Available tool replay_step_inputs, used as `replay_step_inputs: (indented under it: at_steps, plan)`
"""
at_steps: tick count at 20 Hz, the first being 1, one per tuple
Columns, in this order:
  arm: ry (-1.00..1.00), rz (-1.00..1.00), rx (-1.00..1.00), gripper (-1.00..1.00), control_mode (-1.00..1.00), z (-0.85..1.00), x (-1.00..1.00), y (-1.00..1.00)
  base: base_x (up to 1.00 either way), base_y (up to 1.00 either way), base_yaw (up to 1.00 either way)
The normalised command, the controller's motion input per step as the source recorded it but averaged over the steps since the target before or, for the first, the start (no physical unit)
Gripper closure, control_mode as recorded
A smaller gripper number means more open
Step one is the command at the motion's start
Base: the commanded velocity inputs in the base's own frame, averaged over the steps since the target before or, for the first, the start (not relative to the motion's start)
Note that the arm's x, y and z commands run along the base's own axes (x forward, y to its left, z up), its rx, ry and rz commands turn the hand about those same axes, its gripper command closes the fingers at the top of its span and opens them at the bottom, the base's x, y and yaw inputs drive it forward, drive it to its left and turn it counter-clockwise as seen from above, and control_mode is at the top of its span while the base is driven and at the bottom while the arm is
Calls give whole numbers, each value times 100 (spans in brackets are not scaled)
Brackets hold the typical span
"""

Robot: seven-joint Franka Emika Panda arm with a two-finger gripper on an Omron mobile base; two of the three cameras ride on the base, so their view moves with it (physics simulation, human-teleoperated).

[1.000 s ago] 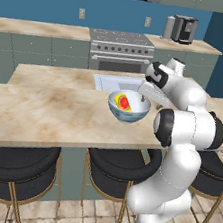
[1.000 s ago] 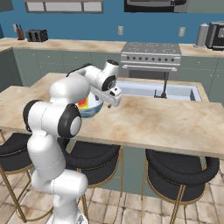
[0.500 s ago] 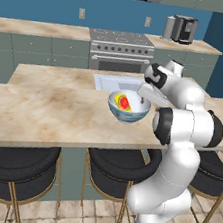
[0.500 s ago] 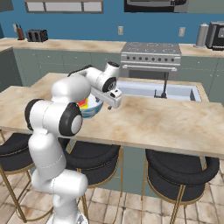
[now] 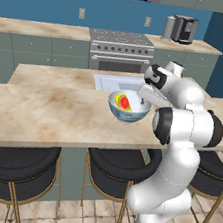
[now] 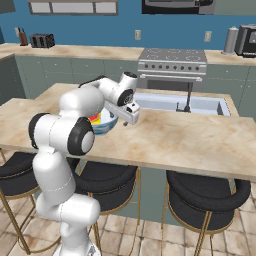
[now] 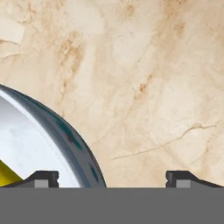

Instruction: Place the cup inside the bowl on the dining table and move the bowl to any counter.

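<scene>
Left base view: the bowl (image 5: pixel 128 107) sits at frame centre on the bench (image 5: pixel 48 109), a beige marbled slab with black stools (image 5: pixel 16 167) below its near edge. The cup (image 5: pixel 122 102) lies inside the bowl, yellow with a red-orange patch. The white arm rises from the lower right; its hand reaches the bowl's right rim, and the pincer (image 5: pixel 141 106) sits at that rim, fingertips hard to make out. A stove (image 5: pixel 121 51) stands behind, upper centre.

Right base view: the bowl (image 6: pixel 105 123) appears left of centre, partly behind the arm. The pincer (image 6: pixel 126 119) hangs at the bowl's right side, just over the bench (image 6: pixel 190 137). A sink (image 6: pixel 180 104) lies right of centre.

Hand view: the bowl rim (image 7: pixel 65 133) curves through the lower left. A sliver of the cup (image 7: pixel 6 175) shows at the lower left edge. The pincer (image 7: pixel 113 178) stands wide apart: one fingertip (image 7: pixel 43 178) over the bowl's white interior, the other over bare bench (image 7: pixel 153 87). Nothing is clamped.
</scene>
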Motion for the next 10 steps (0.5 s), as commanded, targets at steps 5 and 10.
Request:
replay_step_inputs:
  at_steps: [5, 10]
  plan:
    - [0, 0, 0, 100, -100, 0, 0, 0, 0, 0, 0]
    - [0, 0, 0, 100, -100, 0, 0, 0, 0, 0, 0]
